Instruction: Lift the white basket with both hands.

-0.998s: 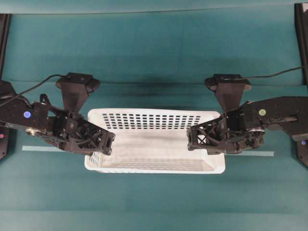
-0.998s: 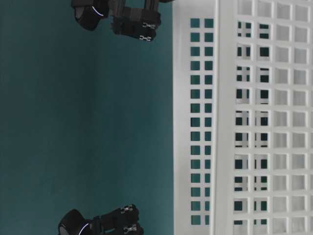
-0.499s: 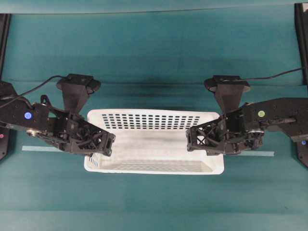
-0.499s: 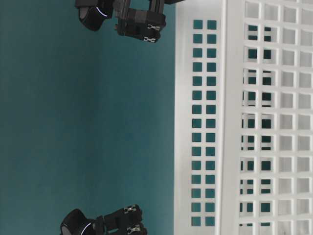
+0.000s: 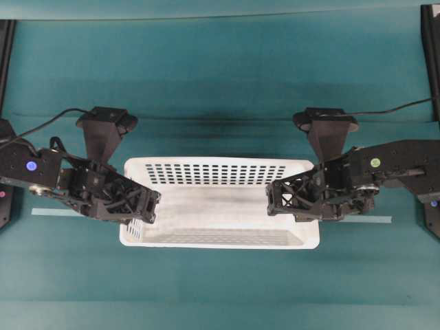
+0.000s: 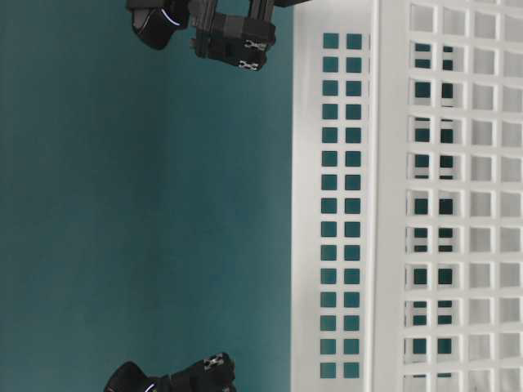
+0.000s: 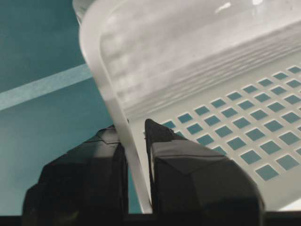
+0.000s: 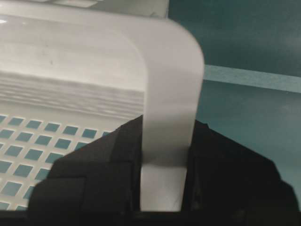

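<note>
The white basket [image 5: 220,173] lies across the middle of the teal table, its floor bare. My left gripper [image 5: 135,214] is shut on the basket's left end rim. In the left wrist view the rim [image 7: 101,70] runs between the two black fingers [image 7: 162,141], one inside the wall and one outside. My right gripper [image 5: 309,210] is shut on the right end rim. In the right wrist view that rim [image 8: 174,70] is pinched between the fingers [image 8: 117,150] just below the rounded corner. In the table-level view the basket wall [image 6: 327,204] fills the right side.
A pale tape strip [image 5: 55,212] runs across the table under the basket and shows again at the right [image 5: 375,219]. Black frame posts stand at the far left [image 5: 5,41] and far right [image 5: 430,41]. Cables trail from both camera housings.
My left arm has drifted slightly left, and the basket has shifted a little left with it. Both grippers stay shut on the rims. The right arm has hardly moved.
</note>
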